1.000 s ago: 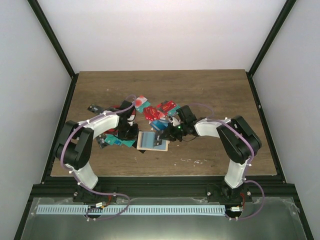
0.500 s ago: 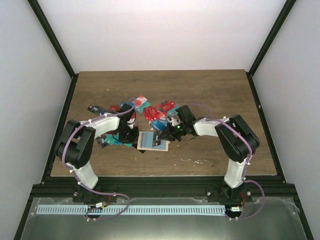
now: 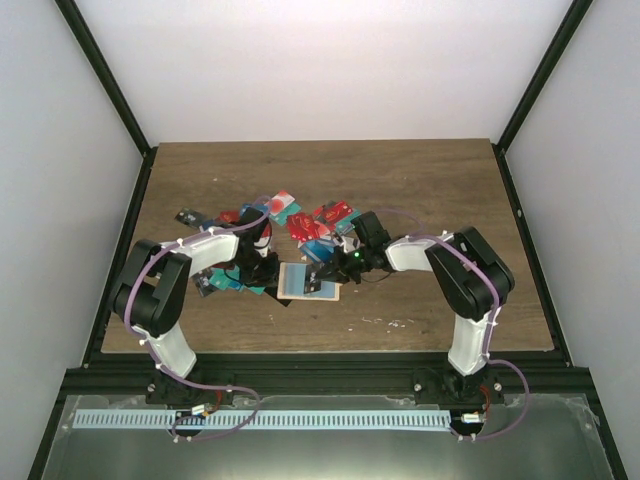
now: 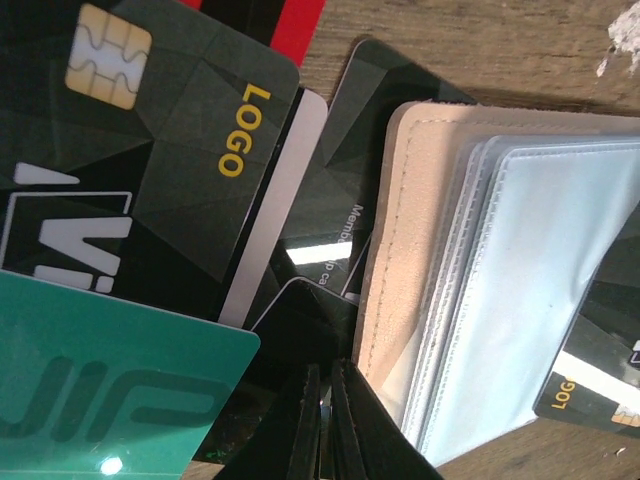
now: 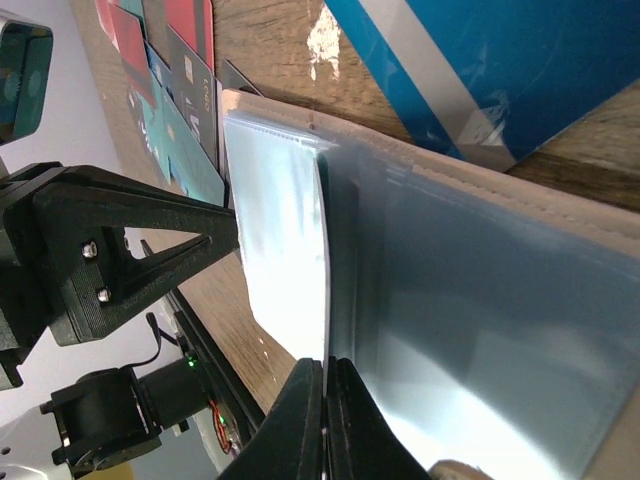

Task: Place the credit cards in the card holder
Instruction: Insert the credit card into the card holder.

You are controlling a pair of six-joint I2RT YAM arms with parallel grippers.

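Note:
The tan card holder (image 3: 307, 281) lies open on the table, its clear sleeves fanned out. My right gripper (image 5: 325, 375) is shut on a dark credit card, which it holds at the clear sleeves. My left gripper (image 4: 325, 378) is shut, with its tips at the holder's tan left edge (image 4: 385, 250), above dark cards. Nothing shows plainly between its fingers. The other credit cards (image 3: 300, 225) lie in a loose pile behind and left of the holder. Among them are a black one marked LOGO (image 4: 180, 130), a teal one (image 4: 100, 380) and a blue one (image 5: 480, 60).
The dark card in my right gripper is over the holder's clear sleeves. Small white specks (image 3: 385, 322) dot the wood in front of the holder. Black frame posts (image 3: 110, 100) edge the table on both sides.
Almost nothing: the right arm has shifted slightly left, and both grippers stay at the holder.

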